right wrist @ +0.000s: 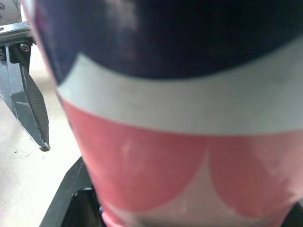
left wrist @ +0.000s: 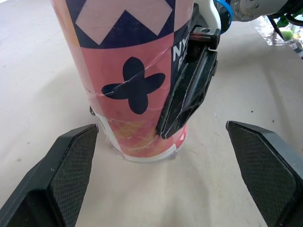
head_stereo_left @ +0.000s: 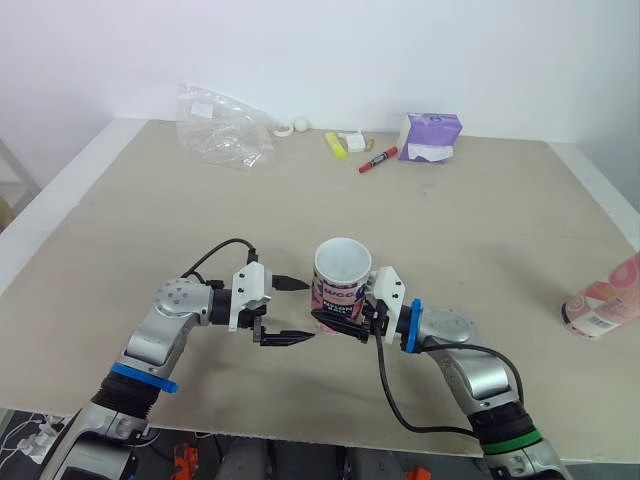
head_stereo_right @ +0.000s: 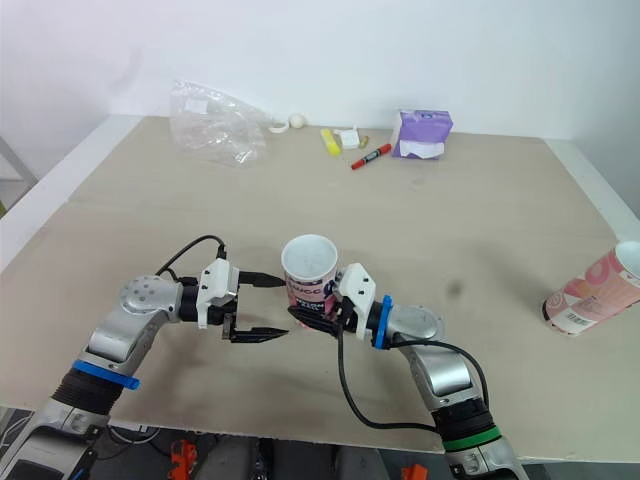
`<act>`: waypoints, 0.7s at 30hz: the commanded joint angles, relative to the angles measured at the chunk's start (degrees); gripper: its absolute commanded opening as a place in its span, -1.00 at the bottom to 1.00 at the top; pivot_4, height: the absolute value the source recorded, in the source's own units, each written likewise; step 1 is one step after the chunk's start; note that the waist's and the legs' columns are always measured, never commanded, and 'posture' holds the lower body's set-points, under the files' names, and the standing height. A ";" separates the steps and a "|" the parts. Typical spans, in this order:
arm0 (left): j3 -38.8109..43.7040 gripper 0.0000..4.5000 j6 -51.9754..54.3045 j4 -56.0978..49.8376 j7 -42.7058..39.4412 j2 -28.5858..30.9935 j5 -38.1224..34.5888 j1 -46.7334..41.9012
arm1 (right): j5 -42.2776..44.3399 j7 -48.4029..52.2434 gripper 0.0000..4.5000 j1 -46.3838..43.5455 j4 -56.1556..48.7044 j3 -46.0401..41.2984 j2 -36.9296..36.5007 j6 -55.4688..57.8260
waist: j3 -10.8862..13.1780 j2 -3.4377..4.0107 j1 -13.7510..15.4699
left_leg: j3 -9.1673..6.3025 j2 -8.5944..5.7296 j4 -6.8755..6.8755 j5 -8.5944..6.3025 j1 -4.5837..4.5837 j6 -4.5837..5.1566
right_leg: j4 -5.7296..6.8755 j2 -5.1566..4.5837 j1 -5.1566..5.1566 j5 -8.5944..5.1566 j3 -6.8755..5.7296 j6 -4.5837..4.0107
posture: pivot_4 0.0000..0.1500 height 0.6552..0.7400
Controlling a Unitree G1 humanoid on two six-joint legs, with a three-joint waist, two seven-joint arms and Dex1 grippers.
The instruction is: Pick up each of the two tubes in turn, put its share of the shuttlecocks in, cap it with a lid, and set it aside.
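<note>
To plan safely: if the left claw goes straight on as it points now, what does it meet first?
Most likely the upright tube, gripped near its base by the right claw; it stands just ahead of the open left claw.

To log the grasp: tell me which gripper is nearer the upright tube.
Right. The right gripper is closed on the upright tube near its base; the left gripper is open, fingertips just short of the tube's other side.

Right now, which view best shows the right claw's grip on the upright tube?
Left wrist view: a finger of the right claw lies flat against the upright tube near its base. Eye views show the grip from above; the right wrist view shows tube wall close up.
</note>
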 commanded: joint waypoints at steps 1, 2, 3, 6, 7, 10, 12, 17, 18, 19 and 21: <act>0.51 1.00 -1.15 -0.60 0.33 0.06 -0.03 -0.55 | 0.57 -0.45 0.29 -0.37 -2.15 -1.36 -0.55 -0.33 | 0.00 0.00 0.00 | 0.00 0.00 0.00 0.00 0.00 0.00 | 0.00 0.00 0.00 0.00 0.00 0.00 | 1.00 1.00; 0.50 1.00 -1.22 -0.51 0.31 0.03 -0.02 -0.62 | 0.60 -0.56 0.29 -0.17 -2.54 -1.46 -0.67 -0.25 | 0.00 0.00 0.00 | 0.00 0.00 0.00 0.00 0.00 0.00 | 0.00 0.00 0.00 0.00 0.00 0.00 | 1.00 1.00; 0.43 1.00 -1.27 -0.45 0.31 -0.07 0.00 -0.74 | 0.71 -0.83 0.29 0.38 -3.49 -1.79 -0.98 -0.08 | 0.00 0.00 0.00 | 0.00 0.01 0.00 0.00 0.00 0.00 | 0.00 0.00 0.00 0.00 0.00 0.00 | 1.00 1.00; 0.13 1.00 -1.34 -0.13 0.24 -0.48 -0.02 -1.24 | 1.63 -2.26 0.29 2.60 -7.34 -3.72 -2.31 1.00 | 0.00 0.00 0.07 | -0.02 0.00 -0.01 0.00 -0.01 0.00 | 0.01 -0.02 0.00 -0.01 0.00 -0.03 | 1.00 1.00; 0.05 1.00 -1.32 -0.08 0.20 -0.59 -0.06 -1.37 | 2.10 -3.06 0.29 3.48 -8.76 -4.76 -2.74 1.41 | 0.00 0.00 0.11 | -0.03 0.00 -0.01 0.00 -0.01 0.00 | 0.01 -0.02 0.00 -0.02 0.00 -0.04 | 1.00 1.00; -0.17 1.00 -1.27 0.03 -0.08 -0.92 -0.20 -1.61 | 4.15 -6.82 0.29 7.09 -13.53 -10.24 -3.78 3.50 | 0.00 0.00 0.09 | -0.03 -0.03 -0.02 -0.01 -0.03 0.00 | 0.01 -0.06 0.00 -0.07 0.00 0.02 | 1.00 1.00; -0.28 1.00 -1.28 0.14 -0.22 -1.18 -0.22 -1.74 | 5.22 -9.81 0.29 9.46 -15.87 -14.48 -4.11 4.67 | 0.01 -0.01 0.12 | 0.00 -0.02 -0.01 -0.01 -0.03 0.00 | 0.00 -0.06 -0.01 -0.07 0.00 0.03 | 1.00 1.00; -0.70 1.00 -0.10 -0.18 -0.20 -2.69 -1.17 -2.52 | 5.94 -19.97 0.29 15.32 -16.50 -27.89 -4.25 7.05 | 0.01 -0.01 0.14 | -0.03 -0.01 -0.02 -0.01 -0.02 0.00 | 0.02 -0.04 0.00 -0.09 -0.01 0.04 | 1.00 1.00; -0.77 1.00 0.15 -0.31 -0.15 -2.96 -1.37 -2.65 | 5.43 -21.80 0.29 15.96 -15.89 -29.68 -4.45 7.57 | 0.01 -0.01 0.12 | -0.03 -0.02 -0.02 -0.01 -0.02 0.00 | 0.02 -0.05 0.00 -0.09 -0.01 0.04 | 1.00 1.00; -0.84 1.00 0.40 -0.48 -0.09 -3.24 -1.56 -2.73 | 5.24 -23.63 0.29 16.30 -15.12 -31.49 -4.40 7.93 | 0.01 -0.01 0.10 | -0.01 -0.02 -0.02 -0.01 -0.02 0.00 | 0.02 -0.05 0.00 -0.09 0.00 0.04 | 1.00 1.00; -0.83 1.00 1.19 -0.94 0.10 -3.75 -2.04 -2.81 | 4.95 -27.38 0.29 15.90 -13.33 -34.45 -3.93 8.61 | 0.01 -0.01 -0.03 | 0.01 -0.02 -0.02 -0.01 -0.02 0.00 | 0.02 -0.05 -0.01 -0.08 0.02 0.04 | 1.00 1.00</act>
